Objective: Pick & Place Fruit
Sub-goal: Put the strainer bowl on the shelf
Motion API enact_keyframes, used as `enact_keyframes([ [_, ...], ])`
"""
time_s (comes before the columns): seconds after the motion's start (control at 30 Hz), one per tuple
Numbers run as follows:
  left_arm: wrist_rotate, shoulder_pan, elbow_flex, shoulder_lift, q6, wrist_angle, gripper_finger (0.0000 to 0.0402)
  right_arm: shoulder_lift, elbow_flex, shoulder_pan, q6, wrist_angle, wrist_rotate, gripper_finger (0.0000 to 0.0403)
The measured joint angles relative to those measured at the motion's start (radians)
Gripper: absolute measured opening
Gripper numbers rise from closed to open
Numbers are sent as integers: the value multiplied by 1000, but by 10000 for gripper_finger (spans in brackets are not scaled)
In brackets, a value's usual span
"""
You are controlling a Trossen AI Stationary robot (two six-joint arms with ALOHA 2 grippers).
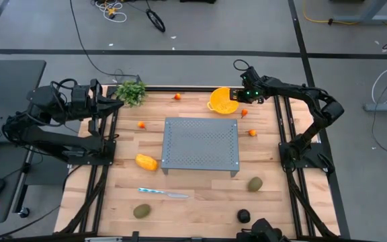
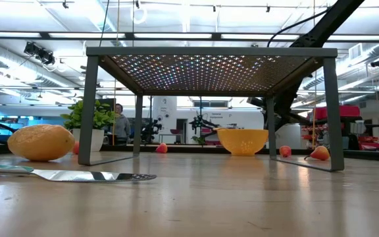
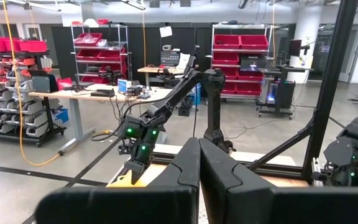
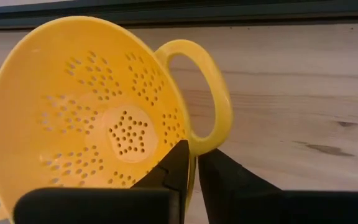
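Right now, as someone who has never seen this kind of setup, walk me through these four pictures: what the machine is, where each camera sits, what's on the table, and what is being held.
This is a robot with two dark arms at a wooden table. One picture looks straight down from above, one looks level across the tabletop, and one comes from a camera on each wrist.

The left gripper waits shut at its side of the table, holding nothing. The right gripper pinches the rim of a yellow colander at the far edge; the colander is empty.

In the middle stands a grey perforated rack. Around it lie the fruit: small orange-red balls, a yellow-orange oblong, two brownish-green ovals, and a small blackish one. There is also a knife and a leafy green plant.
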Motion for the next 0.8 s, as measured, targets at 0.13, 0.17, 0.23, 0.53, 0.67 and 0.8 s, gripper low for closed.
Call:
enact_keyframes([
  [0.13, 0, 0, 0, 0, -1, 0, 4, 0, 0, 0, 0, 0, 0, 36],
  [0.17, 0, 0, 0, 0, -1, 0, 4, 0, 0, 0, 0, 0, 0, 35],
  [0.23, 0, 0, 0, 0, -2, 0, 4, 0, 0, 0, 11, -1, 1, 29],
  [0.53, -3, 0, 0, 0, -2, 0, 4, -23, -1, 0, 43, 15, -16, 6],
  [0.67, -11, 0, 0, 0, -2, 0, 4, -47, -1, 0, 60, 14, -18, 6],
  [0.8, -11, 0, 0, 0, -4, 0, 4, -85, -1, 0, 62, 13, -28, 6],
])
